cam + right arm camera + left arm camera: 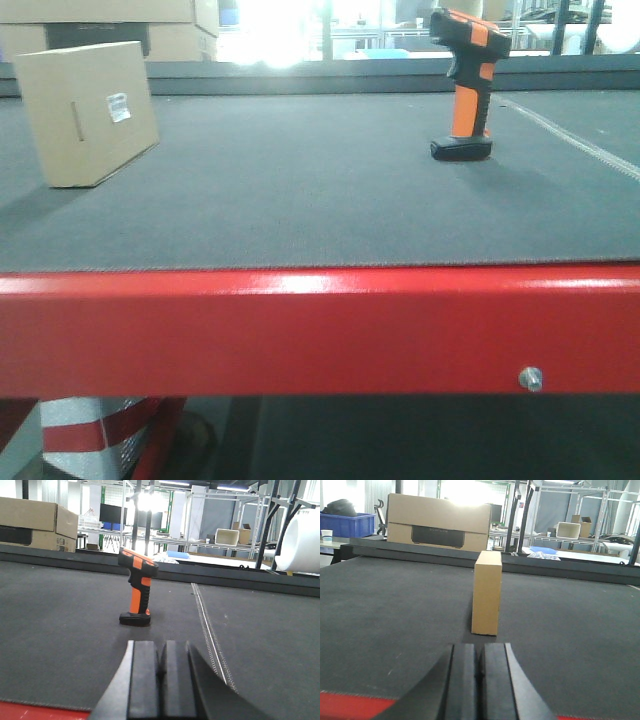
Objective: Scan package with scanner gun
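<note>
A brown cardboard package (88,112) with a white label stands upright at the far left of the dark conveyor mat; in the left wrist view it (486,592) stands edge-on straight ahead. An orange and black scanner gun (465,82) stands on its base at the far right; the right wrist view shows it (137,586) ahead and a little left. My left gripper (479,652) is shut and empty, low over the mat's front edge, well short of the package. My right gripper (161,652) is shut and empty, well short of the scanner. Neither gripper shows in the front view.
A red metal frame (320,330) borders the mat's front edge. A stitched seam (206,625) runs along the mat right of the scanner. Large cardboard boxes (439,521) and shelving stand beyond the raised back rail. A white roll (302,540) sits far right.
</note>
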Action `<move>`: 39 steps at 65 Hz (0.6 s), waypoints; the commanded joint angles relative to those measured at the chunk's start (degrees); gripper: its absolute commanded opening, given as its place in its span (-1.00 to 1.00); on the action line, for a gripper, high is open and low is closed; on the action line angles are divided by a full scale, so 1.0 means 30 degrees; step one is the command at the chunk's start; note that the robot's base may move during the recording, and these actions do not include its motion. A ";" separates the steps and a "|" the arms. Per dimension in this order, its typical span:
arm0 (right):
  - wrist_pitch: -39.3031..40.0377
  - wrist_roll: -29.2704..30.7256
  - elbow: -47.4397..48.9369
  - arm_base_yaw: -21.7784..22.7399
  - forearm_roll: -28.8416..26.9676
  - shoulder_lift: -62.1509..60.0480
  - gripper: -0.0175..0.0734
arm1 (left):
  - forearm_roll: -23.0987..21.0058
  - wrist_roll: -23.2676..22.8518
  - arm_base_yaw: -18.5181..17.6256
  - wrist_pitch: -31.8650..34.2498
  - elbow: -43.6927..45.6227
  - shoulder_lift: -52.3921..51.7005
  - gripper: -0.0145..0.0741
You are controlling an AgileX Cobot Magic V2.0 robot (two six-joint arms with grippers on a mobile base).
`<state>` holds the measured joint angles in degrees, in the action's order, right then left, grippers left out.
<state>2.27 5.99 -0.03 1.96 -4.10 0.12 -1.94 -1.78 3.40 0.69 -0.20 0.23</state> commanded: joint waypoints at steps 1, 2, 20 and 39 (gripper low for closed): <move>0.0410 -0.0017 0.0009 0.0044 0.0110 -0.0041 -0.97 | 0.0034 -0.0024 -0.0085 0.0274 0.0066 -0.0077 -0.92; 0.0410 -0.0017 0.0009 0.0044 0.0110 -0.0041 -0.97 | 0.0034 -0.0024 -0.0085 0.0274 0.0066 -0.0077 -0.92; 0.0410 -0.0017 0.0009 0.0044 0.0110 -0.0041 -0.97 | 0.0034 -0.0024 -0.0085 0.0274 0.0066 -0.0077 -0.92; 0.0410 -0.0017 0.0009 0.0044 0.0110 -0.0041 -0.97 | 0.0034 -0.0024 -0.0085 0.0274 0.0066 -0.0077 -0.92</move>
<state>2.27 5.99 -0.03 1.96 -4.10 0.12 -1.94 -1.78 3.40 0.69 -0.20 0.23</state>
